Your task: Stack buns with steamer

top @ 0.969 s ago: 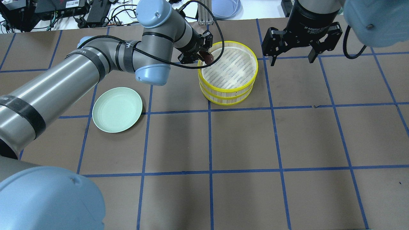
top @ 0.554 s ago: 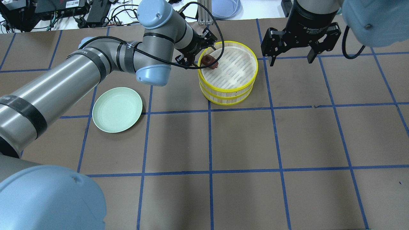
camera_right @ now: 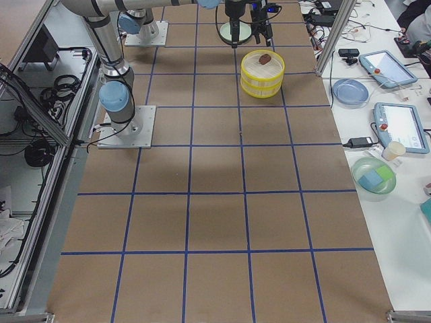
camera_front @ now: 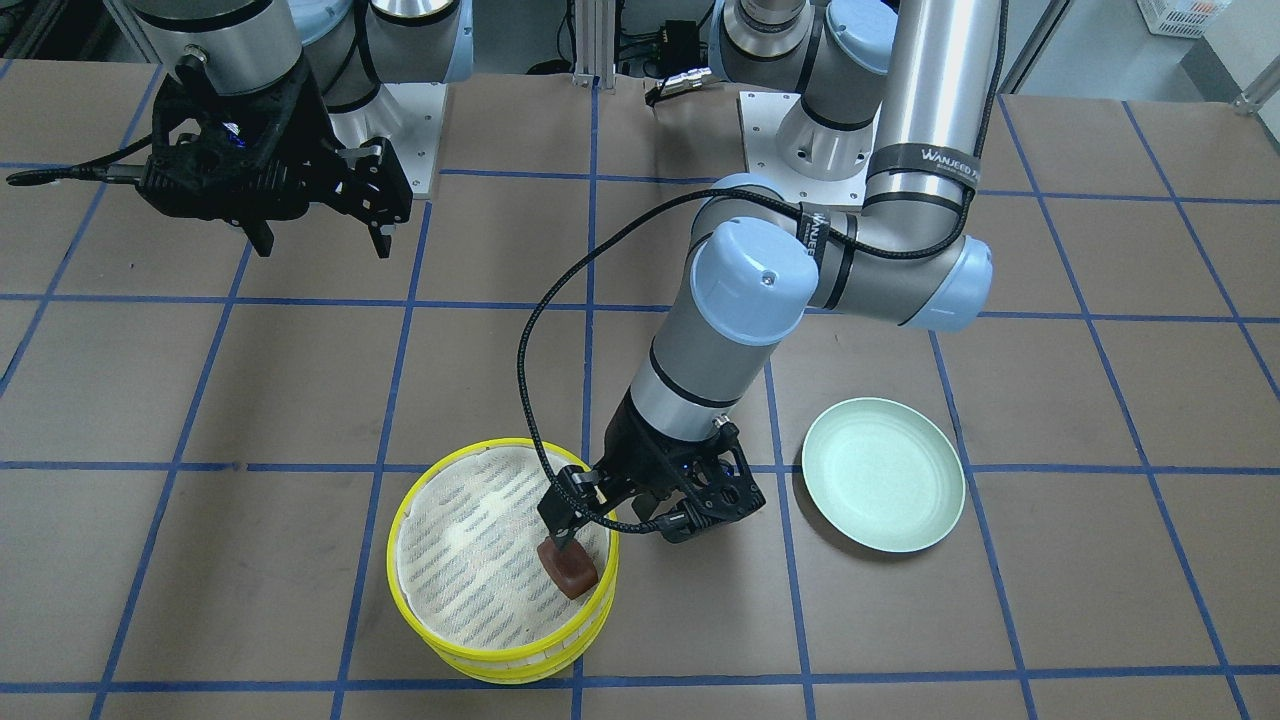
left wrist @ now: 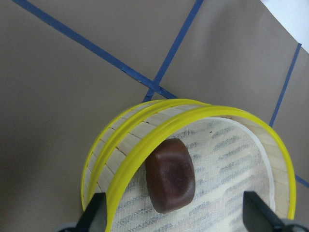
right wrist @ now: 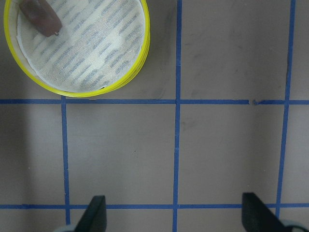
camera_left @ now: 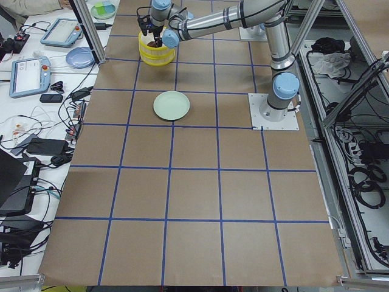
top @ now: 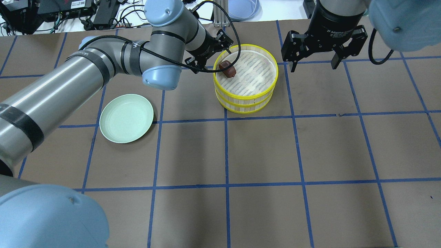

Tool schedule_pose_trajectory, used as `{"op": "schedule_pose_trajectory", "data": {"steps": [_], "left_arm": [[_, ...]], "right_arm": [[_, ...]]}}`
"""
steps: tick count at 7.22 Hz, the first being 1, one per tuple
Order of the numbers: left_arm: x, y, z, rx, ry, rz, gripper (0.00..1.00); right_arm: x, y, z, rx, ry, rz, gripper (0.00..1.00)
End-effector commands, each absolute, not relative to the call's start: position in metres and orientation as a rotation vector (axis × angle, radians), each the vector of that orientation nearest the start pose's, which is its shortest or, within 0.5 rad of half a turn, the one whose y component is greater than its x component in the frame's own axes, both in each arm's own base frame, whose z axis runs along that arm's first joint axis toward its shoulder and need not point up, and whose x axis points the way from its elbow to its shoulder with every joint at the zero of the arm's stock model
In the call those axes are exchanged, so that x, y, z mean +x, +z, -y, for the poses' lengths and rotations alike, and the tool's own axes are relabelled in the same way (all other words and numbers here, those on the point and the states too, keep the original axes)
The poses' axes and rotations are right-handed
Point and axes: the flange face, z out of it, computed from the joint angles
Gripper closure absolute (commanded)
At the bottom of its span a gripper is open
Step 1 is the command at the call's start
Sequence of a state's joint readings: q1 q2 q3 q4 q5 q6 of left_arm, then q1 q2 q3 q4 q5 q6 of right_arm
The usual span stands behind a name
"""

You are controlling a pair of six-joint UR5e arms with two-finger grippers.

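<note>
The two yellow-rimmed steamer tiers [top: 245, 90] stand stacked at the table's far middle, also in the front view [camera_front: 500, 640]. The dark reddish-brown bun [top: 228, 69] lies on the white liner of the top tier, near its left rim; it also shows in the left wrist view [left wrist: 170, 176] and the front view [camera_front: 567, 570]. My left gripper [top: 209, 58] is open and empty, just left of and above the bun, astride the rim. My right gripper [top: 313, 65] is open and empty, raised to the right of the steamer. The cream-yellow bun is not in view.
An empty mint-green plate [top: 126, 118] lies to the left of the steamer, under my left arm. Cables, power bricks and a blue bowl [top: 243, 8] sit beyond the table's far edge. Blue tape lines grid the brown table cover.
My left gripper opened and let go of the brown bun, which now lies in the top tier. The gripper drew back slightly to the left. The right gripper has barely moved.
</note>
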State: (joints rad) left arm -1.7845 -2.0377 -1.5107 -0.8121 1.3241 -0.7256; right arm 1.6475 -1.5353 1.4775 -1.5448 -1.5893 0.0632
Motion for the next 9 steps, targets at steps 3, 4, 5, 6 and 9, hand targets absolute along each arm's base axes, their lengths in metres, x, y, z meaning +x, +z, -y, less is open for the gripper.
{"op": "schedule_pose_trajectory", "data": {"steps": [3, 4, 5, 6, 9], "left_arm": [[-0.195, 0.416, 0.611, -0.197, -0.372, -3.328, 0.0], [-0.169, 0.435, 0.601, -0.028, -0.348, -3.31, 0.0], [-0.134, 0.448, 0.588, -0.092, -0.258, -3.242, 0.0], [-0.118, 0.466, 0.567, -0.114, -0.188, -3.199, 0.0], [-0.112, 0.501, 0.52, -0.13, -0.075, -3.191, 0.0]], "right_arm": [[0.17, 0.514, 0.498, -0.019, -0.055, -3.157, 0.0], [0.17, 0.514, 0.498, -0.019, -0.055, -3.157, 0.0], [0.17, 0.514, 0.498, -0.019, -0.055, -3.157, 0.0], [0.17, 0.513, 0.498, -0.019, -0.053, -3.157, 0.0], [0.17, 0.51, 0.497, -0.019, -0.043, -3.158, 0.0]]}}
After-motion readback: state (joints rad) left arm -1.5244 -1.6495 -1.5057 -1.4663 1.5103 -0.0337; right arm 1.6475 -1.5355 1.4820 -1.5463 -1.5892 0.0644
